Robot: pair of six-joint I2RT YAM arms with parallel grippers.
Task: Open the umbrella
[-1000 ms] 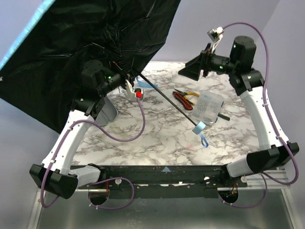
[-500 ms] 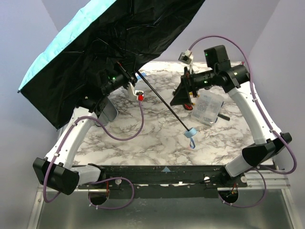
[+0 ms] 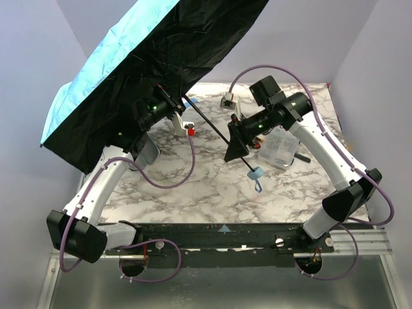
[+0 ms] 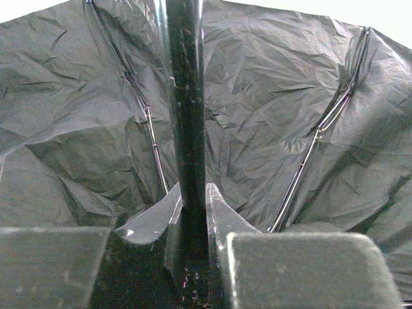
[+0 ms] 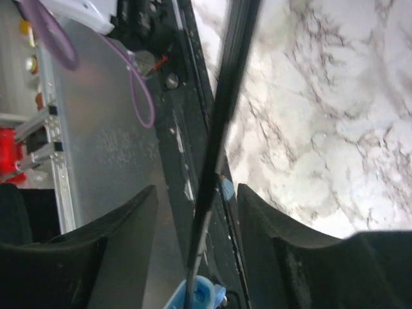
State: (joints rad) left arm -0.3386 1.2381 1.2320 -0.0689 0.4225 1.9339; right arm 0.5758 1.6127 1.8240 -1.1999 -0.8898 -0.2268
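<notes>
Your left gripper (image 4: pixel 190 215) clenched the umbrella (image 3: pixel 161 45) by its shaft (image 3: pixel 212 126) | your right gripper (image 5: pixel 196 199) stood released astride it | risk noted: off-centre closure bending it.

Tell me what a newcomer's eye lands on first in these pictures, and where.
The opened umbrella, sky-blue outside and black inside, dominates the scene. It hangs tilted over the far left, with the left gripper shut on its thin black shaft. The shaft slants down to the light-blue handle above the marble table, and the right gripper sits open around it.
</notes>
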